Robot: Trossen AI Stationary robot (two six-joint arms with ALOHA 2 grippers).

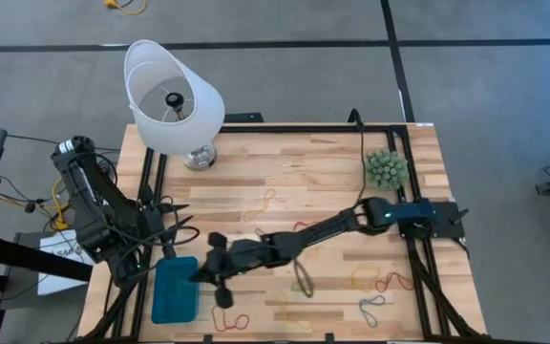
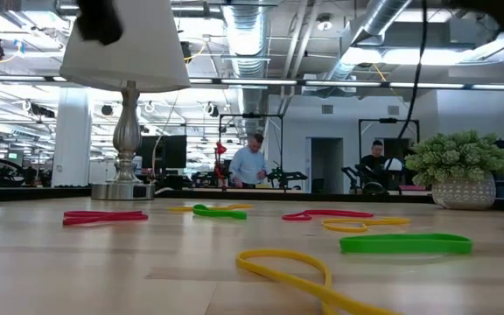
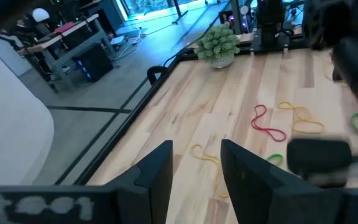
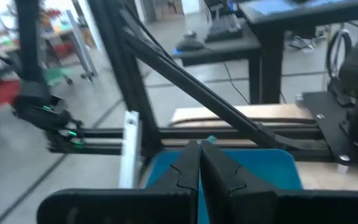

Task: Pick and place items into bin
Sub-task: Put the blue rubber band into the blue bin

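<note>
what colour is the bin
Teal-blue; the bin shows best in the high view.

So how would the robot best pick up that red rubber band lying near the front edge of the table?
Probably from straight above. The red rubber band lies flat on the table as a thin, floppy loop, so there is no side to grab. Fingers straddling one strand, then pinching it off the wood, seems the surest hold.

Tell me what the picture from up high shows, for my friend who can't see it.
The right gripper reaches across a wooden table to the edge of a blue tray. Colourful rubber bands lie scattered. A white lamp and a green plant stand at the back; the left gripper waits nearby.
</note>
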